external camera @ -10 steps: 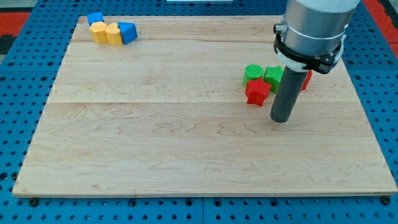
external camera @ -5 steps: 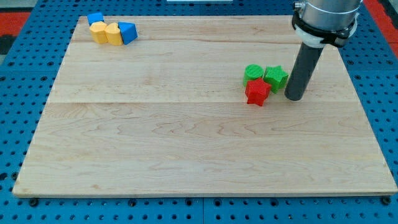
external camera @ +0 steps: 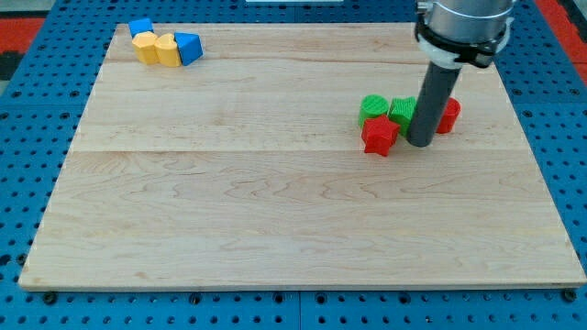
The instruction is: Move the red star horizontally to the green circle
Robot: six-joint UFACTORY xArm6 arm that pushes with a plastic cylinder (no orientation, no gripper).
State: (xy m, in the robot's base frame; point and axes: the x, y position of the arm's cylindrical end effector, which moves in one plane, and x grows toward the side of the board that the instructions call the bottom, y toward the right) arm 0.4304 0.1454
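The red star lies on the wooden board at the right of the middle. The green circle touches it just above. A second green block sits to the right of the circle, partly behind the rod. My tip stands on the board just right of the red star, close to it. Another red block shows to the right of the rod, partly hidden.
At the board's top left is a cluster: a blue block, two yellow blocks and a blue triangle. A blue pegboard surrounds the board.
My tip moved up and right from below the red star's right, then slid back left, ending close beside the red star. The blocks have not visibly moved.
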